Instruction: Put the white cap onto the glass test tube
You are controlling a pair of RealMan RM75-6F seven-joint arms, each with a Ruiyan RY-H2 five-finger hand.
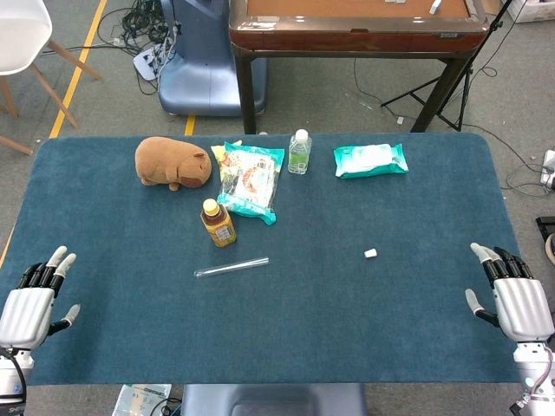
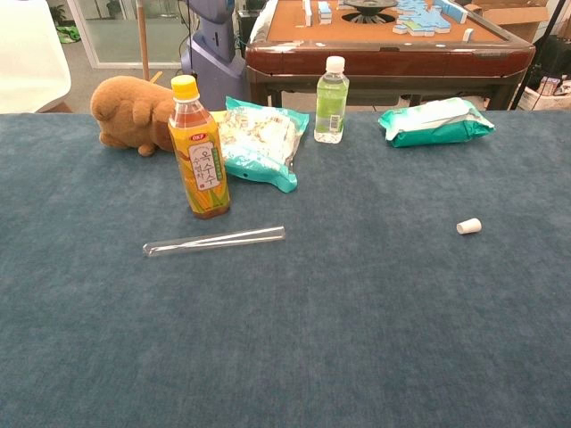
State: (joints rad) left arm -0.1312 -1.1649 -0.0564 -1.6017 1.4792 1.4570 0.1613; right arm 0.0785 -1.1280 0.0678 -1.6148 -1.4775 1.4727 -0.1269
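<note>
Left hand [image 1: 33,299] hovers above the near left edge of the blue table [image 1: 364,347], fingers apart, holding nothing. Brown plush toy [image 1: 173,163] sits far left, w/ a snack bag [image 1: 248,180] next to it. Tea bottle [image 1: 218,222] stands just behind the glass test tube [image 1: 231,267], which lies flat mid-table. White cap [image 1: 370,253] lies well apart to the right. Right hand [image 1: 513,295] at near right edge, fingers apart, empty.

Tea bottle [image 2: 200,152] label — Korean lettering, small red logo — otherwise unreadable.
</note>
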